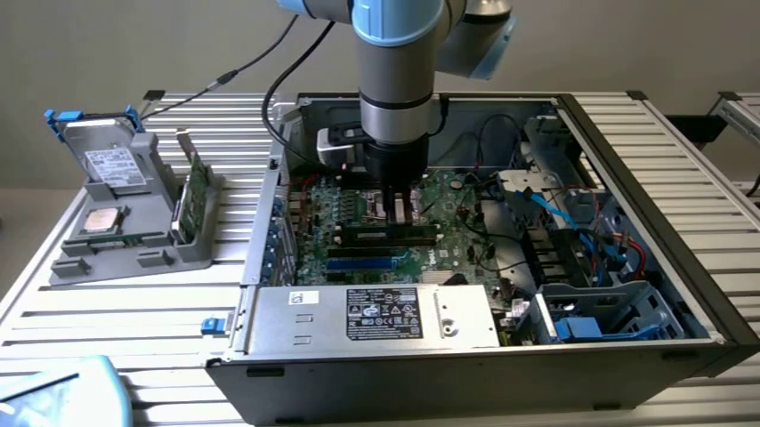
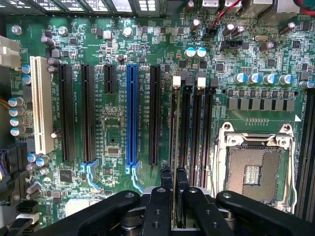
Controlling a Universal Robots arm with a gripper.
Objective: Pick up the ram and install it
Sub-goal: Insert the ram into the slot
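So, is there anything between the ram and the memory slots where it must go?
Nothing visible. The tool holds the ram directly over the black memory slots, which look empty, with no cable across them. The blue cables lie aside, toward the exterior view's right.

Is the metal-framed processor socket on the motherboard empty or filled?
Empty: the square metal-framed processor socket shows a bare contact grid, no chip seated.
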